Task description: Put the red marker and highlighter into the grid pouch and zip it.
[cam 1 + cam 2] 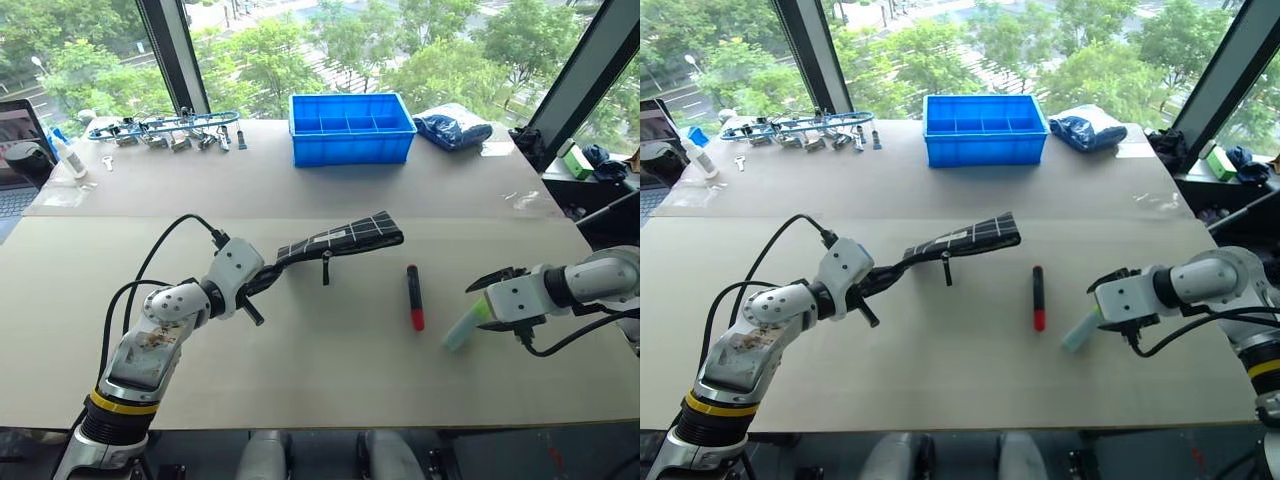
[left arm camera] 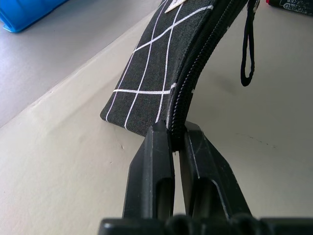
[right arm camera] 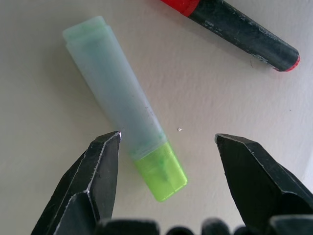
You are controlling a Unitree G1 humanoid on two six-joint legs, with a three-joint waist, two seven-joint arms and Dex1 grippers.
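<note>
My left gripper (image 2: 176, 142) pinches the floppy black grid-lined fabric pouch (image 1: 340, 240) by its end, above the table. My right gripper (image 3: 166, 147), jaws wide, straddles the light, smooth mint-green plastic highlighter (image 3: 122, 127) lying beside the red-and-black marker (image 1: 413, 297); I'd grip mid-body.

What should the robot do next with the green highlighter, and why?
Probably lower the right gripper and close it on the highlighter. Its fingers stand open on either side of the highlighter, which lies loose on the table. The left gripper is shut on the pouch, holding it ready.
</note>
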